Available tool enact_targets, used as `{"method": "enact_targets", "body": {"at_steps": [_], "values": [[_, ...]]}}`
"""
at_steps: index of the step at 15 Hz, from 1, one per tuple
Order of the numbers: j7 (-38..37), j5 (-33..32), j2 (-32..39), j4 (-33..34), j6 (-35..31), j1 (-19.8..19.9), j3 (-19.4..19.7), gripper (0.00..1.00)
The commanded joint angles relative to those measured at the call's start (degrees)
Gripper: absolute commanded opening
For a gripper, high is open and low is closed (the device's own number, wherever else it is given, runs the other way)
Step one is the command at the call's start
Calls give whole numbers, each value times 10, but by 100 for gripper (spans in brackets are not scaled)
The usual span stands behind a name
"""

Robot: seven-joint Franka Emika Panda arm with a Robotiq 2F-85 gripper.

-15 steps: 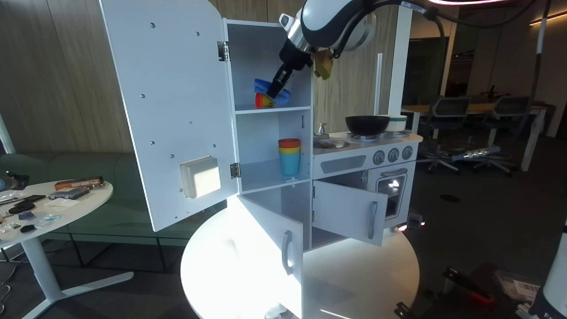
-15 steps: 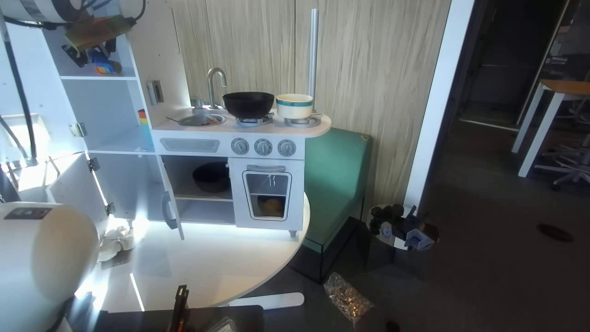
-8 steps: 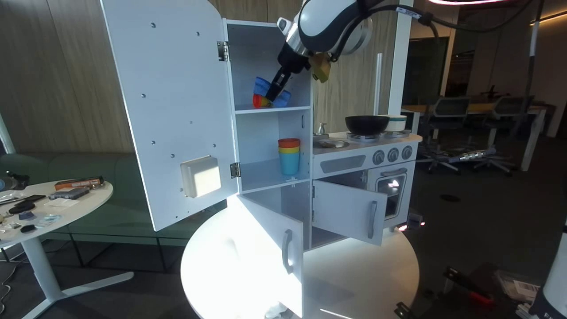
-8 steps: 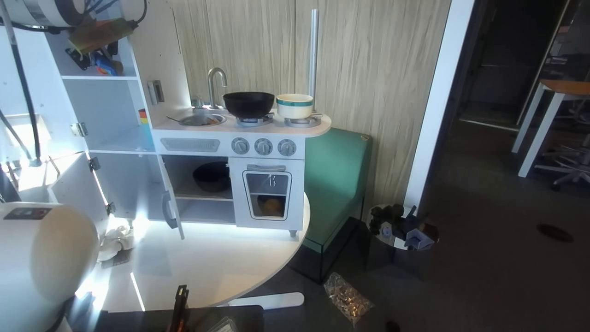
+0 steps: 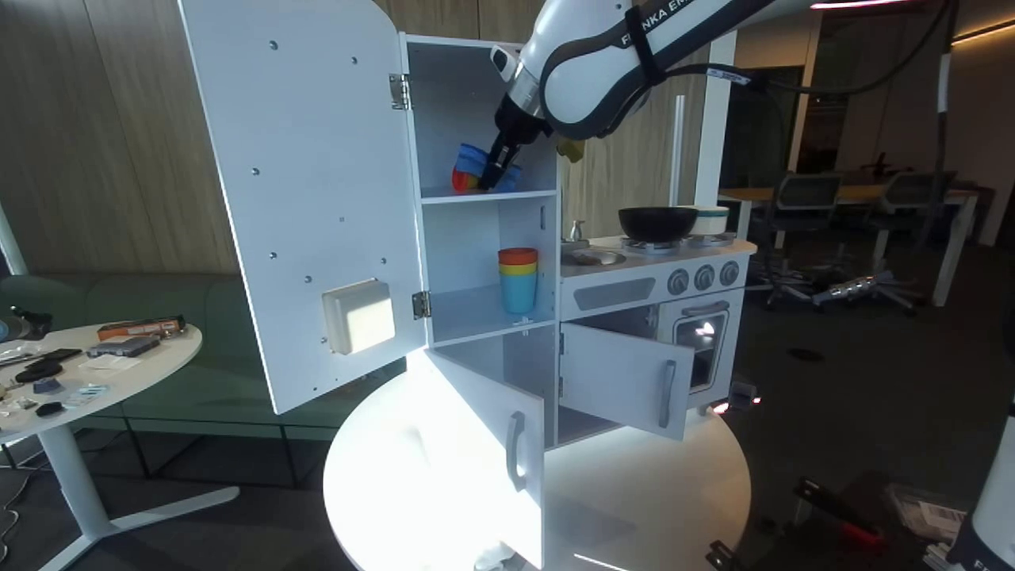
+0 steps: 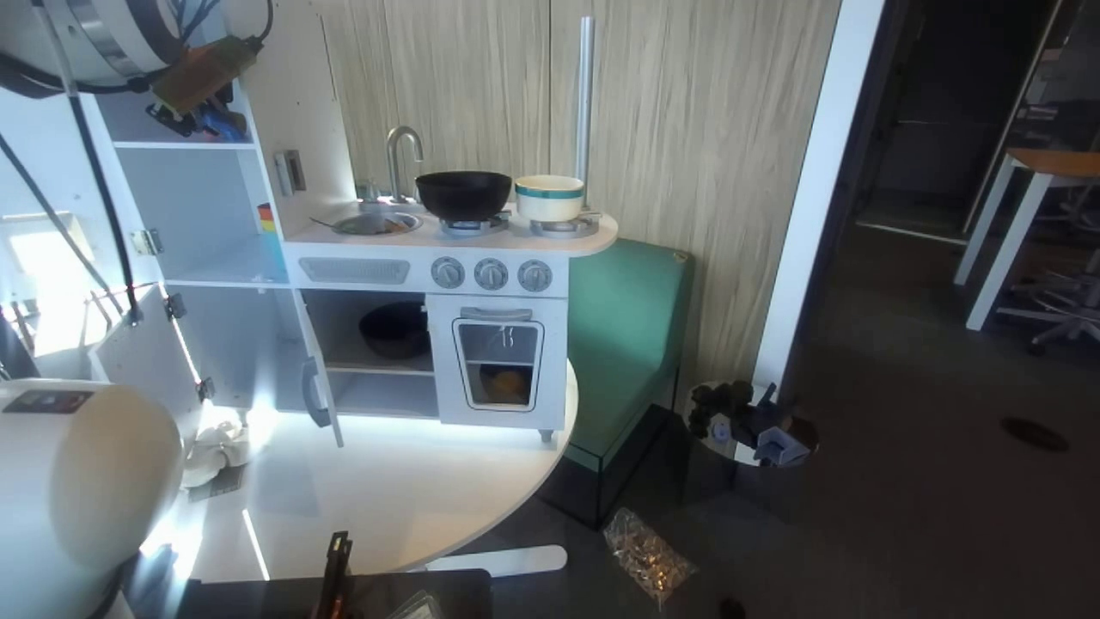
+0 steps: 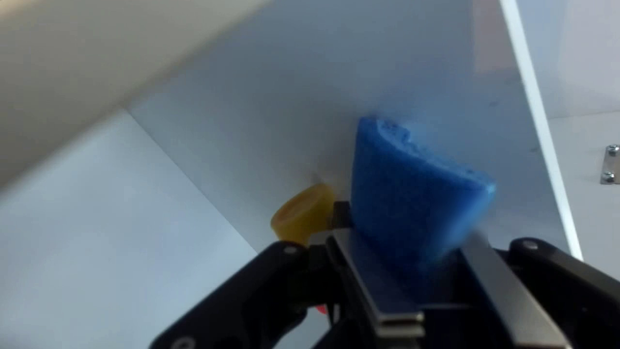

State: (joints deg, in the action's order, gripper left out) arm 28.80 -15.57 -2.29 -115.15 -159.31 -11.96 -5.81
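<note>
My gripper is inside the upper compartment of the white cabinet, low over the shelf. In the wrist view, its fingers stand part way apart with a blue soft-looking object between them, seemingly touching both. The blue object also shows in both exterior views, tilted. A red and yellow object lies on the shelf beside the fingertips. Its yellow end shows just outside one finger in the wrist view; the finger hides its middle.
The tall cabinet door stands open, and so do two lower doors. Stacked cups stand on the middle shelf. A black pan and a white pot sit on the stove beside a sink.
My gripper has moved a little, at about the same height, and the arm behind it has swung. The blue object has changed tilt, and the red and yellow object has shifted slightly sideways.
</note>
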Motion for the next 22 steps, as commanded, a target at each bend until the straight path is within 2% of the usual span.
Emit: {"method": "enact_targets", "body": {"at_steps": [1,5,6,7,12,22], "values": [[-10,-14,0,0,-25,5,-18,60],[-8,-46,-22,-20,-51,2,-32,88],[-11,-44,-27,-24,-53,0,-37,97],[0,-25,-34,-33,-55,-10,-35,100],[-31,-79,-54,-47,-91,11,-39,100],[-174,-285,-42,-31,-120,93,-40,100]]}}
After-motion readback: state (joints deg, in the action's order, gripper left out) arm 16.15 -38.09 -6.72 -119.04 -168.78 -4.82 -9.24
